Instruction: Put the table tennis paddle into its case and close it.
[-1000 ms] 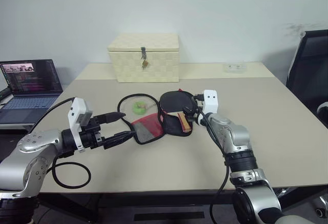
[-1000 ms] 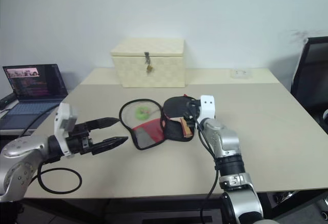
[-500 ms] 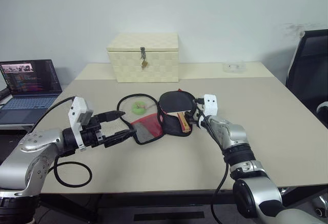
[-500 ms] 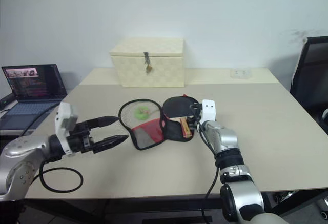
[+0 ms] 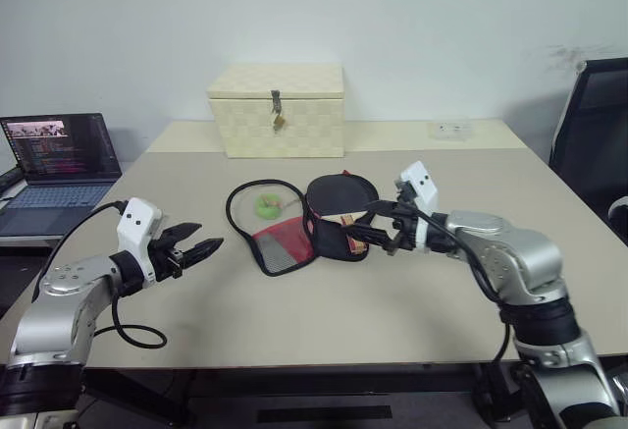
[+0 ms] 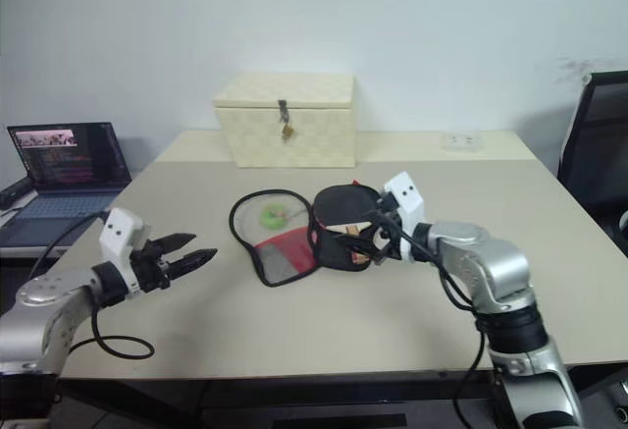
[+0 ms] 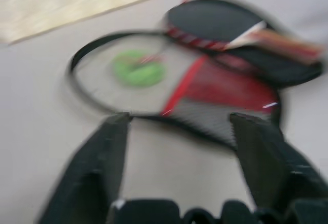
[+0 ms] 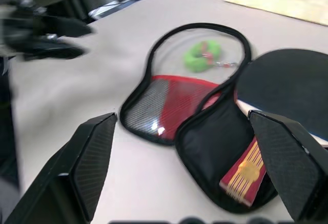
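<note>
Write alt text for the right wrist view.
The table tennis paddle lies partly in the open case, handle over the black half. The red mesh flap is folded out, with a green charm on its clear window. The right tool's open fingers frame the scene.

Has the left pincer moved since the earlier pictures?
Yes. The left pincer has drawn away from the black fabric paddle-shaped case lying open on the beige table, toward the robot's left.
</note>
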